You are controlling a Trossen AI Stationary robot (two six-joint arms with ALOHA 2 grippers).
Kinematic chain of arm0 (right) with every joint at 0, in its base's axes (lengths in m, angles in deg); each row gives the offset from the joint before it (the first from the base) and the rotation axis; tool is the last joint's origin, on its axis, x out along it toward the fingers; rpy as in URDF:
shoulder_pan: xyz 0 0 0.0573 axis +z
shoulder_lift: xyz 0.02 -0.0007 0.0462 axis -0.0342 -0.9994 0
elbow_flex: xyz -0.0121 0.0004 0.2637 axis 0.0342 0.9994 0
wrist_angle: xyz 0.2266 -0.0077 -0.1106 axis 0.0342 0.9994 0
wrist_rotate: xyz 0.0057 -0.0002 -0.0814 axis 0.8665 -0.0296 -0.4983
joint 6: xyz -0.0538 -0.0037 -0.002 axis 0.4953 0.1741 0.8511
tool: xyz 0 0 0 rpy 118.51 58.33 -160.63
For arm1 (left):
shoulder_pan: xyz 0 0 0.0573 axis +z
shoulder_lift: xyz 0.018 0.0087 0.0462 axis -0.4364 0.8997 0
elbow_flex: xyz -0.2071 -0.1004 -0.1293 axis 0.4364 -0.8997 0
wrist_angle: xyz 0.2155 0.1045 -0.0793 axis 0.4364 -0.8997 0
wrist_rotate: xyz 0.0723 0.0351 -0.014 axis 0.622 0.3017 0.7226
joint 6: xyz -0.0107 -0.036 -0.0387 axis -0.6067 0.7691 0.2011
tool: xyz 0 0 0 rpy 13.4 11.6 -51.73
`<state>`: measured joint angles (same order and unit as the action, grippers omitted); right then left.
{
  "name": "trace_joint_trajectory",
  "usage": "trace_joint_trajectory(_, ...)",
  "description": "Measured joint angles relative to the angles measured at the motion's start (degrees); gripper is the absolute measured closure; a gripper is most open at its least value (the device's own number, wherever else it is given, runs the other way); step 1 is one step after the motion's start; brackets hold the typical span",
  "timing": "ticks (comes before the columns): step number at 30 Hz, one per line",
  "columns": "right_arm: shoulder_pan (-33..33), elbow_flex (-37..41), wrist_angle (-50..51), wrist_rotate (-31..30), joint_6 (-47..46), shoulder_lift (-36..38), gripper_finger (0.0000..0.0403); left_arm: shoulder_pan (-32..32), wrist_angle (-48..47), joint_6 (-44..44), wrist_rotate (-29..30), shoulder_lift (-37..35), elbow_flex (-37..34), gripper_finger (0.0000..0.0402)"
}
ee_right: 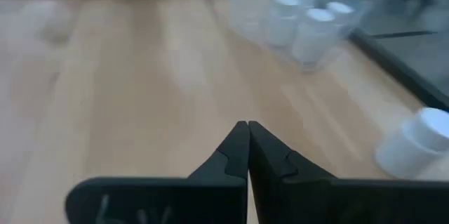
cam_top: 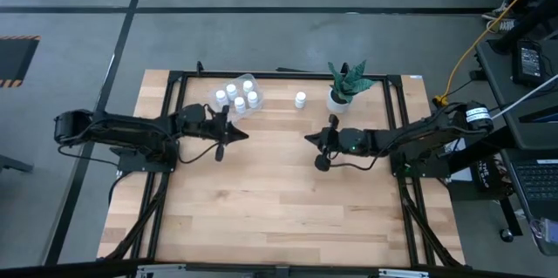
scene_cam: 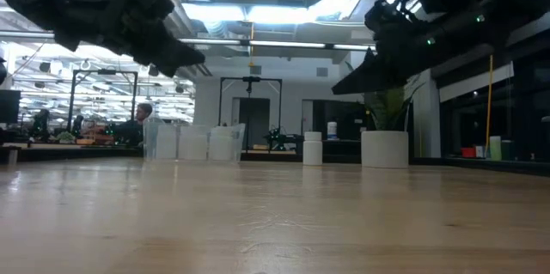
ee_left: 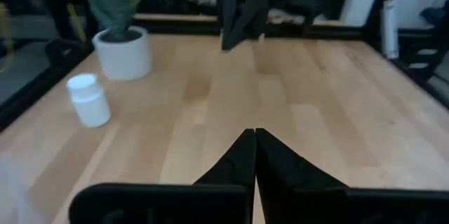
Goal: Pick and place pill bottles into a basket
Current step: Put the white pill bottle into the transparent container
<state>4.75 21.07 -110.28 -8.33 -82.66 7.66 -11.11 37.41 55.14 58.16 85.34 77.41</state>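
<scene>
Five pill bottles point(cam_top: 237, 98) stand in the basket point(cam_top: 218, 101), upper centre; a sixth bottle point(cam_top: 300, 99) stands alone beside one plant pot point(cam_top: 338, 99). My left pincer point(cam_top: 241, 135) and right pincer point(cam_top: 307, 137), both pressed together, face across bare tabletop point(cam_top: 279, 208).

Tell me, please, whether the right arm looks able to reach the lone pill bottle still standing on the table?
Probably yes: the lone pill bottle stands on bare wood beside the plant pot, just beyond the right gripper, whose fingers are shut and empty.
</scene>
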Motion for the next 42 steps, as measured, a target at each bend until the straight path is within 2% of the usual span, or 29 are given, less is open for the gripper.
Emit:
trace_joint_trajectory(6,1.3,-0.9,3.6,-15.2,-11.0,0.0,0.0398,-1.6,-0.2,0.0,6.9,0.0,-1.5,0.0399)
trace_joint_trajectory(9,1.3,-0.8,4.0,-18.3,-16.4,0.0,0.0398,-1.6,-0.3,0.0,6.7,0.0,-1.6,0.0399)
trace_joint_trajectory(15,1.3,-0.8,4.1,-17.9,-18.0,-0.8,0.0398,-1.6,-0.4,0.0,6.5,0.0,-1.6,0.0397)
trace_joint_trajectory(18,1.3,-0.8,3.1,-15.3,-18.1,-3.0,0.0398,-1.6,-0.4,0.0,6.5,0.0,-1.6,0.0394)
trace_joint_trajectory(23,1.3,-0.8,-4.2,-12.4,-17.8,-9.5,0.0398,-1.6,-0.5,0.0,6.5,0.0,-1.6,0.0397)
trace_joint_trajectory(26,0.5,-0.8,-8.4,-12.4,-13.6,-13.1,0.0398,-1.6,-0.5,0.0,6.5,0.0,-1.6,0.0399)
trace_joint_trajectory(29,-0.5,-0.8,-11.1,-12.5,-10.7,-15.1,0.0398,-1.6,-0.5,0.0,6.5,0.0,-1.6,0.0398)
trace_joint_trajectory(32,-1.9,-0.9,-13.4,-12.5,-11.8,-15.9,0.0395,-1.6,-0.5,0.0,6.5,0.0,-1.6,0.0394)
trace_joint_trajectory(37,-3.9,-0.8,-13.8,-12.6,-12.2,-16.6,0.0358,-1.6,-0.7,-1.1,6.5,0.0,-1.6,0.0395)
trace_joint_trajectory(42,-5.2,-0.9,-14.6,-12.5,-12.5,-17.6,0.0285,-1.6,-0.9,-2.0,6.5,0.0,-1.6,0.0399)
